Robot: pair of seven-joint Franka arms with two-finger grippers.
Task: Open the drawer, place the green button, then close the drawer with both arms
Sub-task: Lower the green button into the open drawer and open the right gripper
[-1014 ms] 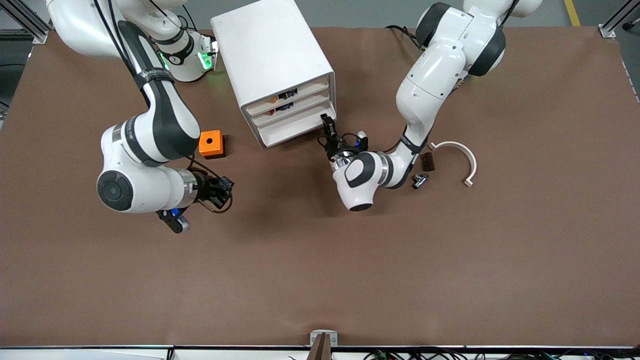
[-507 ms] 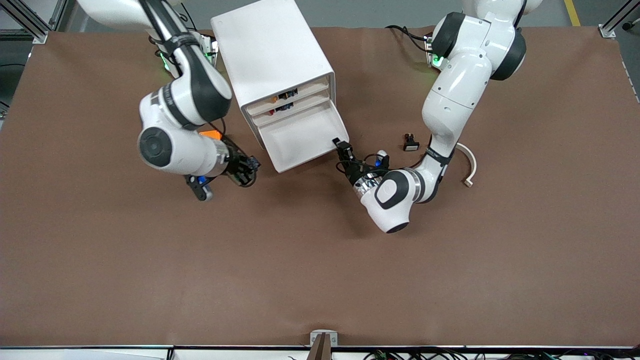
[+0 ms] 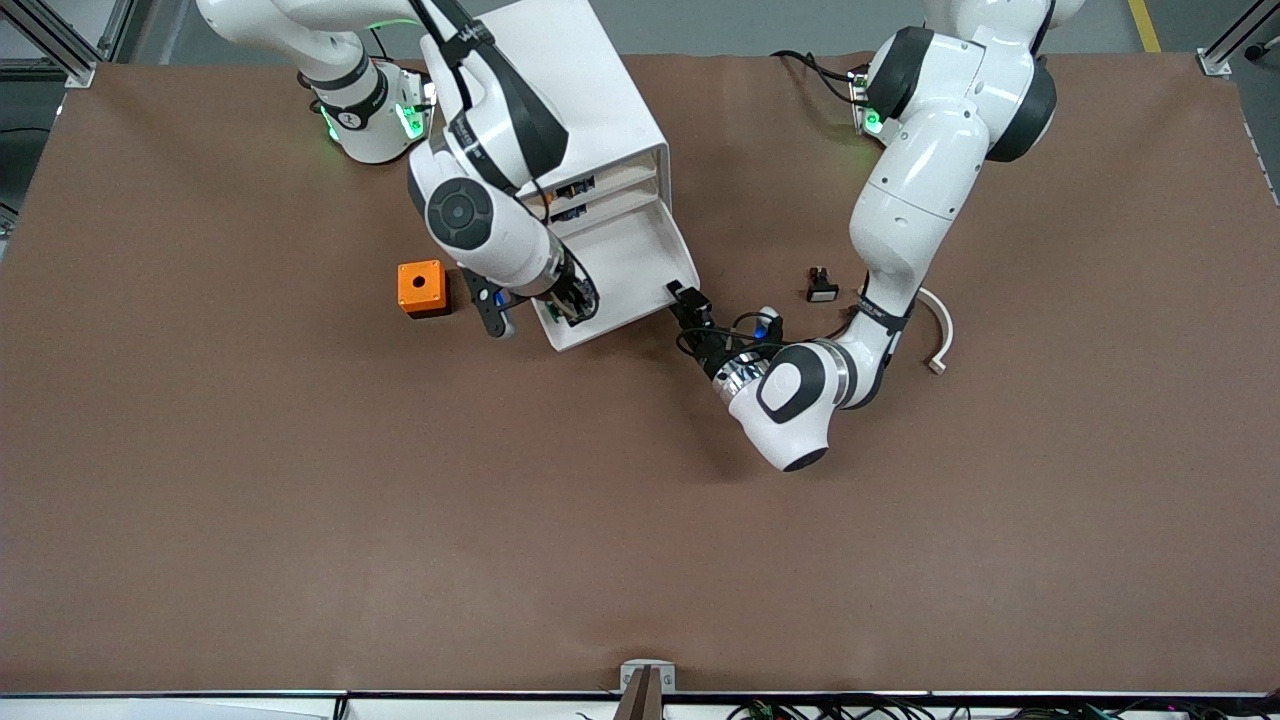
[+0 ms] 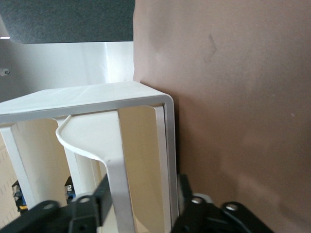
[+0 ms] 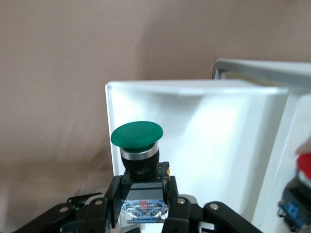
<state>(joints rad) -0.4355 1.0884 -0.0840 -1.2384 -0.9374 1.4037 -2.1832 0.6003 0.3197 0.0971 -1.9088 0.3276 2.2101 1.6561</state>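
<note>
The brown table [image 3: 640,520] bears a white drawer cabinet [image 3: 540,110], an orange box [image 3: 421,288] and a white curved piece [image 3: 940,330].

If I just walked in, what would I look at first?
Probably the white cabinet near the robots' bases, its bottom drawer pulled open. The right gripper holds the green button over that drawer. The left gripper sits at the drawer's front corner.

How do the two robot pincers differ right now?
The right pincer is shut on the green-capped button over the open bottom drawer; the left pincer holds nothing. The left pincer sits at that drawer's front corner, straddling its front wall with the jaws apart. Both are dark, two-fingered, on white arms.
</note>
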